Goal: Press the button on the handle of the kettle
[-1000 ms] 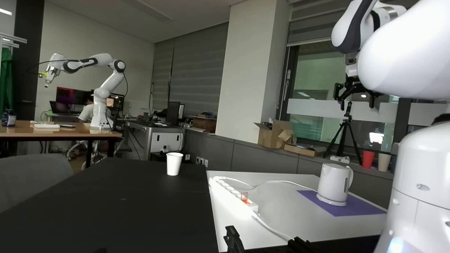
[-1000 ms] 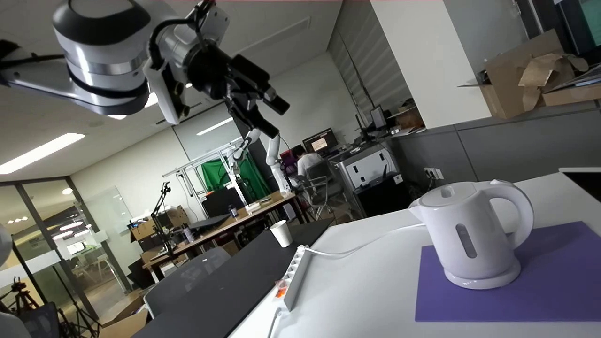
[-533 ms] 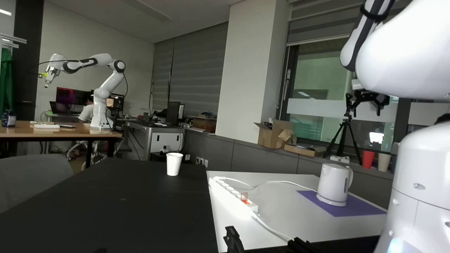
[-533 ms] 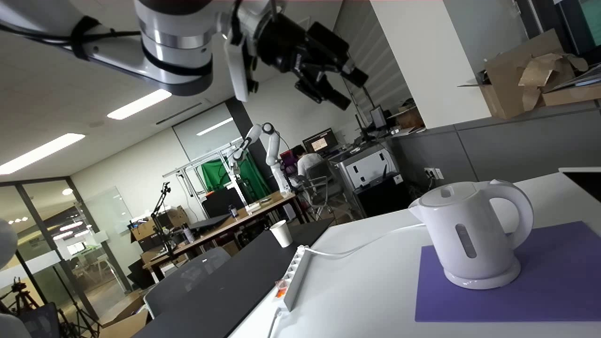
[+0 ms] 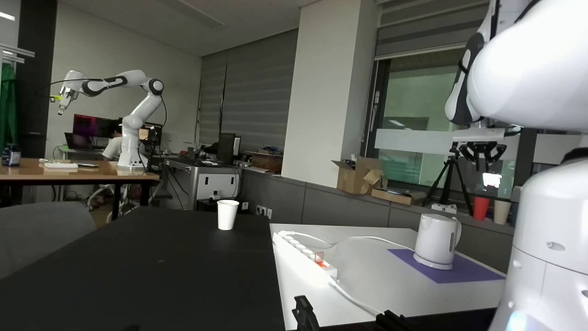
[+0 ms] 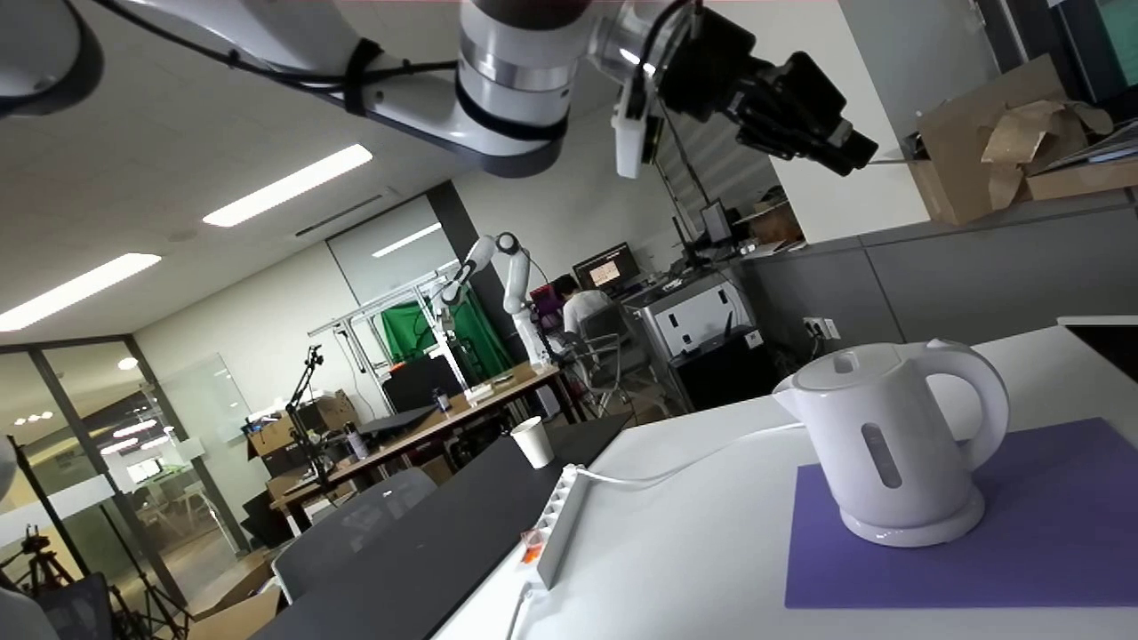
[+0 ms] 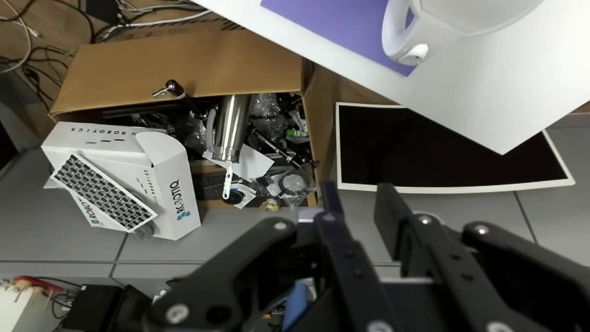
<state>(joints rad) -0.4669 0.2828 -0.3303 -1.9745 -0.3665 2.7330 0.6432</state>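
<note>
Hovering: my black two-fingered claw [image 7: 359, 200] | empty, narrowly parted, perhaps for pressing | white plastic kettle [image 6: 916, 444], curved handle [image 6: 993, 400] unobstructed

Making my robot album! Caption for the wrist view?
Black two-fingered claw, partly open, not touching the rounded white kettle.

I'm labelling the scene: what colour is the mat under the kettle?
The mat is purple, clearest in an exterior view.

One kettle [image 6: 898, 444]; one purple mat [image 6: 1049, 542]; one power strip [image 6: 557, 529]; one white cup [image 6: 533, 443]
</note>
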